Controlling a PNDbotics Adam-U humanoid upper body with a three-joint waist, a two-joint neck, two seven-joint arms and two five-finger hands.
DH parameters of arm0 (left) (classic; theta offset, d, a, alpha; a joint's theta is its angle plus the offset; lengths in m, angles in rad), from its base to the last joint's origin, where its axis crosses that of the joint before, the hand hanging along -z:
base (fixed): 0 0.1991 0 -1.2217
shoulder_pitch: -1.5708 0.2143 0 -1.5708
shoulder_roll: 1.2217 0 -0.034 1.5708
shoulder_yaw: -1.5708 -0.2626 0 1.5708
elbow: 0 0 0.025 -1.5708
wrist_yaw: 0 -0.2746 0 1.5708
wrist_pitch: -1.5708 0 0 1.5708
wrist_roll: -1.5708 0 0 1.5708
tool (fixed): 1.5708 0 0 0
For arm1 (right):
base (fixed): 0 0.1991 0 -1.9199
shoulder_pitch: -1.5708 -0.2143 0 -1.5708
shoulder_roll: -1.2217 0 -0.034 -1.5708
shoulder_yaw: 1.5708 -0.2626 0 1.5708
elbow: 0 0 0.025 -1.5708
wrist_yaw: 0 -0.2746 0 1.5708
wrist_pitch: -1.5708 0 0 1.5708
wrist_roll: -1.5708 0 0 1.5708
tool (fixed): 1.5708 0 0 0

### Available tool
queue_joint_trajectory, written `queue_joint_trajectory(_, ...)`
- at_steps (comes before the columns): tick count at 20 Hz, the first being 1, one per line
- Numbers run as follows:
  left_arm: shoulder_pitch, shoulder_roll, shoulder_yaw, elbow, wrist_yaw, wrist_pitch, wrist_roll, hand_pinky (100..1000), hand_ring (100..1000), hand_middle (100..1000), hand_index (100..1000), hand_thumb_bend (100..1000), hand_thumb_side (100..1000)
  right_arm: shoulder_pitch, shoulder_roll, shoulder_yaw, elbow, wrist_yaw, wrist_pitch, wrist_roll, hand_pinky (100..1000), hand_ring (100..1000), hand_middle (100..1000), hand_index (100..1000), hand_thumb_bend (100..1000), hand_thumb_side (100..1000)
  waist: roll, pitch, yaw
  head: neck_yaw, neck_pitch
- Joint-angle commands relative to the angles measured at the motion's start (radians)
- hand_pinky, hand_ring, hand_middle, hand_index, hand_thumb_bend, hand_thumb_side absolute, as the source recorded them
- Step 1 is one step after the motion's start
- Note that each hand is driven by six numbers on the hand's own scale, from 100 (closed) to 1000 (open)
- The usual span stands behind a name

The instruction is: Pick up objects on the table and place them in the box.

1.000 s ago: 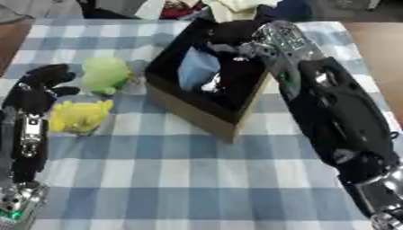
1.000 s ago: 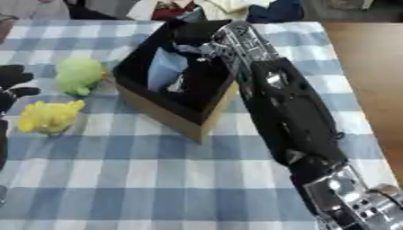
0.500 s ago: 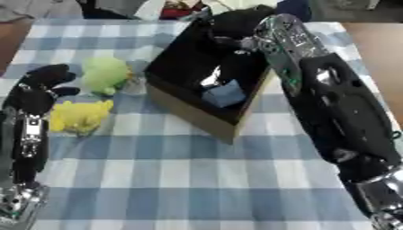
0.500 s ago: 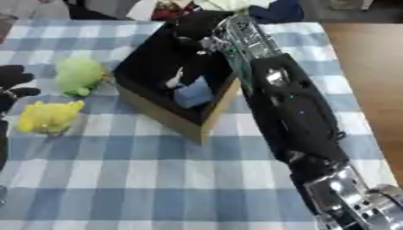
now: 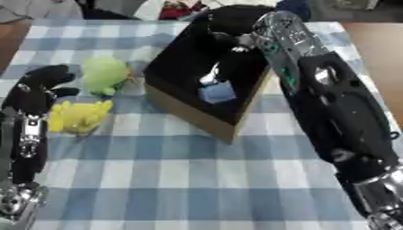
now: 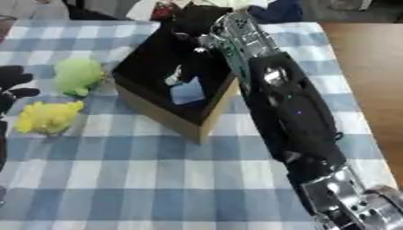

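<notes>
While right hand [image 5: 228, 27] hovers over box [image 5: 201, 117], fingers unclear, blue obj [image 5: 217, 92] lies inside.

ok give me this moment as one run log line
right robot hand: over box, grip unclear | blue item: in box | left robot hand: idle by yellow toy | green toy: on table

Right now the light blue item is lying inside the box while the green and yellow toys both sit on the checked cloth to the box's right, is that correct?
Not quite: the green toy and yellow toy sit to the left of the box, as the left eye view shows. The light blue item does lie inside the box, and both toys are on the checked cloth.
</notes>
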Motion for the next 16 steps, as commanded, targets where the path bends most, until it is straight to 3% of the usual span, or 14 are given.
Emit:
queue_joint_trajectory(1, -0.007, 0.015, 0.006, -0.016, 0.003, -0.004, 0.002, 701, 782, 748, 797, 100, 832, -0.015, -0.019, -0.014, -0.096, -0.078, 0.022, 0.000, 960, 1000, 924, 955, 276, 640, 0.004, -0.021, -0.001, 0.003, -0.009)
queue_joint_trajectory(2, -0.007, 0.016, 0.006, -0.016, 0.003, -0.004, 0.004, 701, 782, 748, 797, 100, 832, -0.013, -0.026, -0.015, -0.123, -0.107, 0.033, 0.002, 960, 1000, 921, 954, 234, 623, 0.003, -0.021, -0.001, 0.004, -0.008)
queue_joint_trajectory(3, -0.007, 0.018, 0.007, -0.016, 0.003, -0.004, 0.006, 701, 782, 748, 797, 100, 833, -0.012, -0.033, -0.016, -0.151, -0.140, 0.045, 0.004, 960, 1000, 912, 949, 132, 584, 0.003, -0.022, -0.002, 0.005, -0.007)
queue_joint_trajectory(4, -0.007, 0.019, 0.007, -0.016, 0.004, -0.004, 0.007, 701, 782, 748, 797, 100, 834, -0.010, -0.040, -0.017, -0.176, -0.173, 0.058, 0.007, 960, 1000, 910, 948, 112, 575, 0.003, -0.022, -0.002, 0.006, -0.006)
queue_joint_trajectory(5, -0.007, 0.020, 0.008, -0.016, 0.004, -0.003, 0.009, 701, 782, 748, 798, 100, 834, -0.008, -0.050, -0.019, -0.205, -0.207, 0.076, 0.005, 955, 989, 895, 936, 100, 509, 0.003, -0.023, -0.003, 0.008, -0.007)
queue_joint_trajectory(10, -0.006, 0.035, 0.019, -0.016, -0.012, 0.002, 0.033, 700, 783, 748, 799, 100, 824, 0.010, -0.110, -0.010, -0.357, -0.392, 0.178, -0.040, 943, 957, 855, 905, 100, 446, 0.000, -0.026, -0.007, 0.027, -0.002)
queue_joint_trajectory(16, -0.006, 0.107, 0.040, -0.016, -0.134, 0.034, 0.109, 699, 781, 741, 804, 100, 788, 0.052, -0.192, 0.004, -0.492, -0.677, 0.257, -0.130, 926, 923, 826, 875, 100, 538, -0.005, -0.030, -0.014, 0.041, 0.013)
